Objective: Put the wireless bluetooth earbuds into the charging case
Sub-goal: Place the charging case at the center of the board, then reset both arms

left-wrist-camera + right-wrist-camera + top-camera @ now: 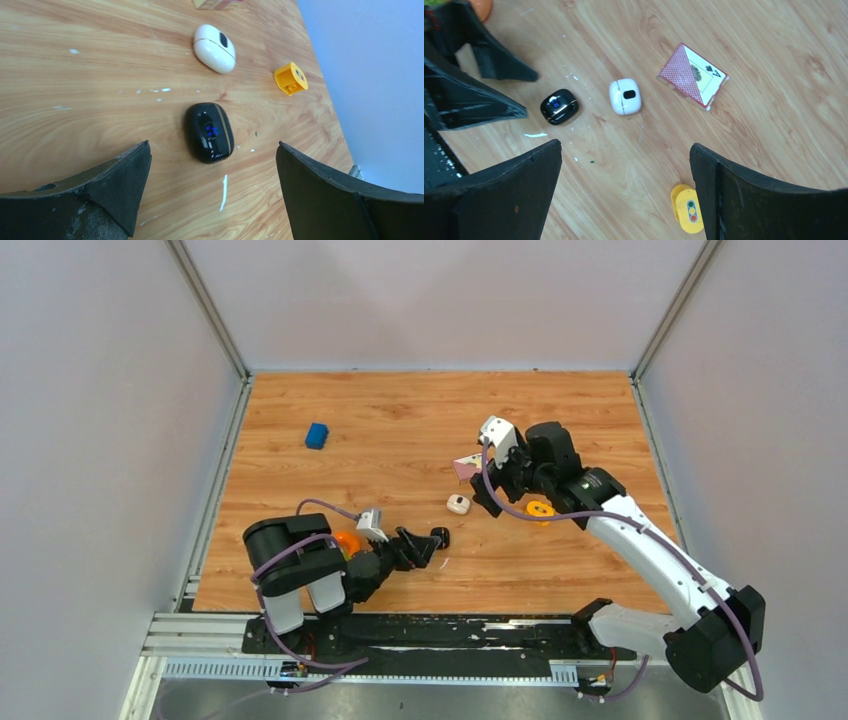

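Note:
The black charging case (209, 132) lies shut on the wooden table, with small blue lights glowing on its lid. It also shows in the overhead view (440, 537) and the right wrist view (559, 106). My left gripper (213, 146) is open just short of the case, one finger on each side and neither touching it; from overhead the left gripper (424, 548) sits low over the table. My right gripper (625, 145) is open and empty above the table, further right. The earbuds are out of view.
A white oval case (215, 48) lies beyond the black one. A yellow traffic-light piece (687, 209) sits by my right finger. A playing card in a clear holder (692, 75), a blue block (317, 435) and an orange object (348, 542) are also here.

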`<act>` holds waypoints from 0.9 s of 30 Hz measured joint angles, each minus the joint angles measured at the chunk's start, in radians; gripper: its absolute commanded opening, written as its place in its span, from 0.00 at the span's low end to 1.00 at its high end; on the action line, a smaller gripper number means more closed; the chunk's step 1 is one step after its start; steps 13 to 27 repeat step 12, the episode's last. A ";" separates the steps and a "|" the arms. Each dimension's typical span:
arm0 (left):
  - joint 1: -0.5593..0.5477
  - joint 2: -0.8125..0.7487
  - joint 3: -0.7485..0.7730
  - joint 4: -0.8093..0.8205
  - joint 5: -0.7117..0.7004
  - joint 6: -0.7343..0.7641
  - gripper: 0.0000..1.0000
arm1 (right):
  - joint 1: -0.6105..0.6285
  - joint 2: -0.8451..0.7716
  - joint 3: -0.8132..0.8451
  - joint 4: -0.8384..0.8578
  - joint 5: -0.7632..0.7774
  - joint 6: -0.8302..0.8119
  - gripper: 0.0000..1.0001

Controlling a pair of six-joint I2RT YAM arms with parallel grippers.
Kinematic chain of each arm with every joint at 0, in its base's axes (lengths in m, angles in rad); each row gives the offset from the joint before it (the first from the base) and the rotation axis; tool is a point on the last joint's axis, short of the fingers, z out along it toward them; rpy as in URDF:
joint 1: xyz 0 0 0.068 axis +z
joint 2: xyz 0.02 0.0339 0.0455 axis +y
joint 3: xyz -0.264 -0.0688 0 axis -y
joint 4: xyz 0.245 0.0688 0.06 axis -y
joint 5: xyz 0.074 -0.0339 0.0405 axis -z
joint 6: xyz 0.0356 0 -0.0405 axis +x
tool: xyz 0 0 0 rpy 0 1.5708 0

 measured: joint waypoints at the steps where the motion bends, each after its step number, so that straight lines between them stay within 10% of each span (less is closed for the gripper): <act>1: 0.000 -0.017 -0.017 -0.004 -0.008 0.001 1.00 | 0.000 -0.006 -0.011 0.011 0.017 0.007 1.00; 5: 0.000 -0.184 -0.079 -0.114 -0.047 0.042 1.00 | -0.001 -0.063 -0.083 0.060 0.089 0.039 1.00; 12: -0.007 -0.639 0.259 -0.904 -0.154 0.388 1.00 | -0.028 -0.163 -0.195 0.192 0.140 0.063 1.00; 27: -0.007 -0.639 0.259 -0.904 -0.154 0.388 1.00 | -0.028 -0.163 -0.195 0.192 0.140 0.063 1.00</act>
